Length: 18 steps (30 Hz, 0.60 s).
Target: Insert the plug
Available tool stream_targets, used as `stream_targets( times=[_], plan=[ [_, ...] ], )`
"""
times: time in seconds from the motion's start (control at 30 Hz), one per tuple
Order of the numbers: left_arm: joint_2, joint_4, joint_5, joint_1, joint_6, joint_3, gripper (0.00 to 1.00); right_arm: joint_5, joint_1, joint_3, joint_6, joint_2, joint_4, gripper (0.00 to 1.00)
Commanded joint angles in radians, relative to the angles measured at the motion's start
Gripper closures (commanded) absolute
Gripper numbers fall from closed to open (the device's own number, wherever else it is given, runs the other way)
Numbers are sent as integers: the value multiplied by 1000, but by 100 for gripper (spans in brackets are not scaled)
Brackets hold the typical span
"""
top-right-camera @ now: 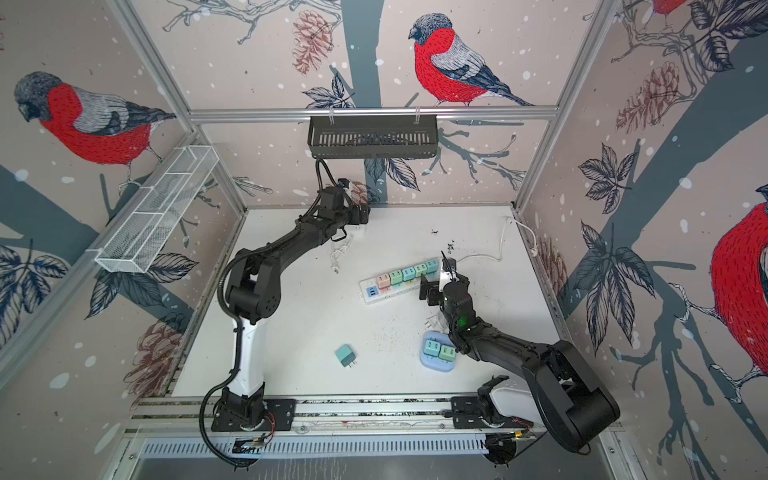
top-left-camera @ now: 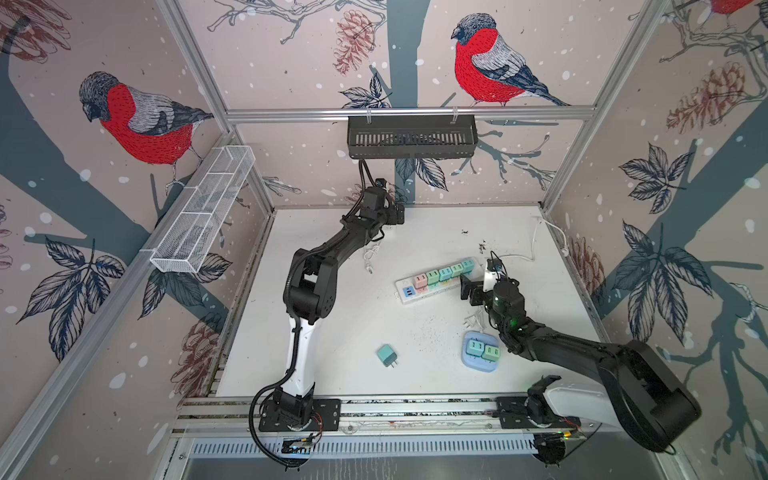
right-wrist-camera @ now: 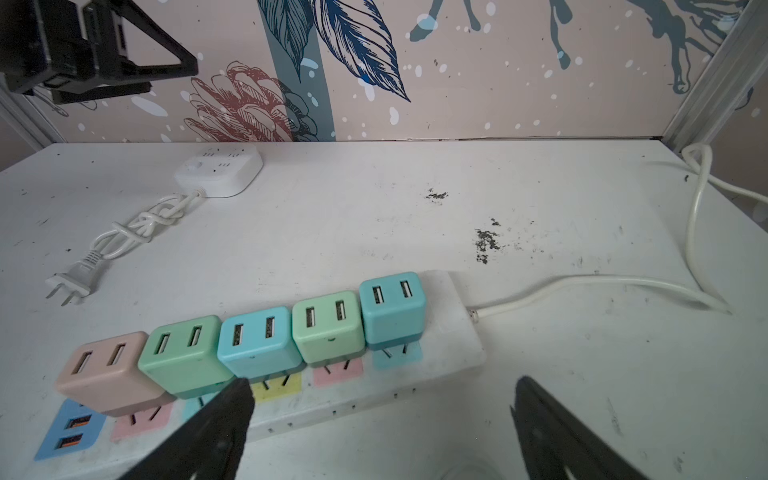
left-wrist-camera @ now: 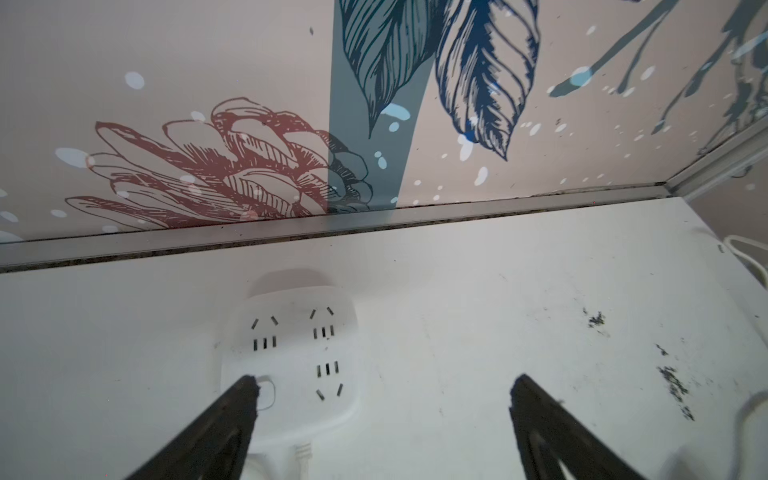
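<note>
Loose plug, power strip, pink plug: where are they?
loose plug (top-left-camera: 385,353): in a top view, its teal body.
power strip (right-wrist-camera: 453,332): right wrist view, bare white end.
pink plug (right-wrist-camera: 110,382): right wrist view, its pink body.

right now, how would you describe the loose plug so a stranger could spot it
Find the long white power strip carrying a row of coloured chargers. Toward the front edge, left of the blue tray, a teal charger lies alone on the bare table. Unlike the rest, it sits in nothing, on its side, prongs showing.
</note>
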Motion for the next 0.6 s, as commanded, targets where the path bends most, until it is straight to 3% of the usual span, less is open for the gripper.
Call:
stream_targets(
  times=[0.0, 0.1, 0.27, 0.47, 0.57],
  plan=[
    [122, -176, 13, 9, 5, 205, 7, -5, 2, -6, -6, -11, 16, 1],
    [222, -201, 6, 12, 38, 346, 7, -7, 0, -10, -6, -15, 23, 1],
    [344, -198, -110, 15, 71, 495, 5, -5, -1, -3, -6, -7, 17, 1],
    [431, -173, -252, 14, 128, 545, 2, -2, -2, -2, -5, -4, 18, 1],
    [458, -170, -261, 14, 156, 545, 2, 4, -3, 4, -5, 4, 14, 1]
  ],
)
